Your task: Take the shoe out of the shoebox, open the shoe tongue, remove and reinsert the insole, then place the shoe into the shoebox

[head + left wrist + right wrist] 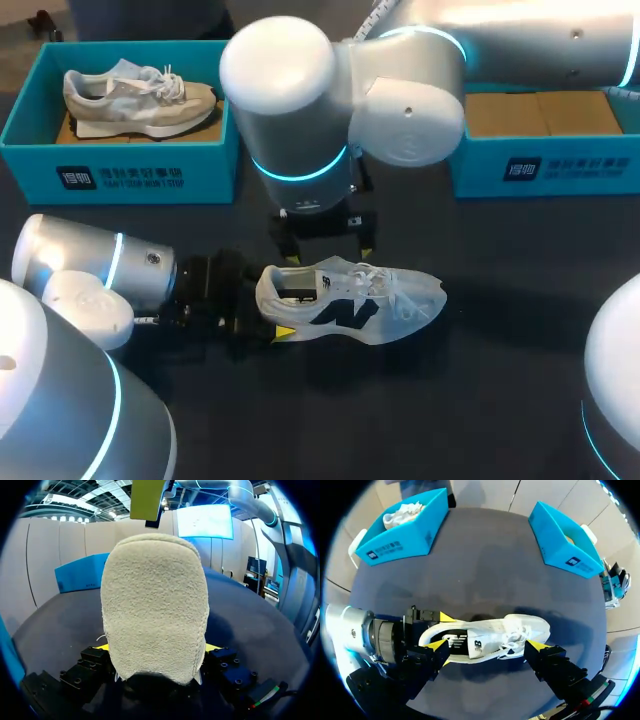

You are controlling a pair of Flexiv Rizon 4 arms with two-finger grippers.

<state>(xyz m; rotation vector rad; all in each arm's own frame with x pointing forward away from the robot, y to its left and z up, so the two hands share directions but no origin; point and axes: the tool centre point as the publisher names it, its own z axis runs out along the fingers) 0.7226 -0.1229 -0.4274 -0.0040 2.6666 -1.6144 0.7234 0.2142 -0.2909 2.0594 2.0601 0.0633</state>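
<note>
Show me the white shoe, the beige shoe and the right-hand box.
white shoe (345, 312): head view, on its side panel.
beige shoe (140, 100): head view, middle of its upper.
right-hand box (545, 168): head view, on its front wall.

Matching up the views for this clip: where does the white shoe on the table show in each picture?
Head view: the white shoe lies mid-table, its heel in the left gripper.
Left wrist view: its heel fills the middle, between that gripper's jaws.
Right wrist view: it lies lengthwise below the open right gripper.
Shared landmark: the left gripper's yellow tips at the heel, seen in all three.
</note>
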